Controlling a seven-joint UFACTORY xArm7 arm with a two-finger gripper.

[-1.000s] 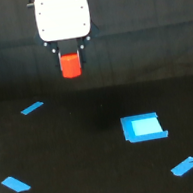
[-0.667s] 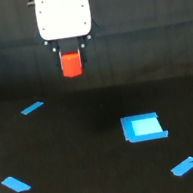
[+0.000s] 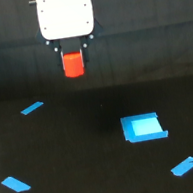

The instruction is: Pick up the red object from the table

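- Blue square piece (image 3: 143,128): lies flat, right of centre, with a paler middle.
- Tape strip (image 3: 32,108): far left, slanted.
- Tape strip (image 3: 15,183): near left, slanted.
- Tape strip (image 3: 184,165): near right, just below the square piece.

**Fingers Lost in Shadow, Arm Cut Off**

The picture's top edge is cropping the white gripper (image 3: 71,52) housing. Dark fingers are blending into the background, but their pale inner edges show against the red object (image 3: 73,65). Soft blur is smearing the edges of the blue square (image 3: 143,127).
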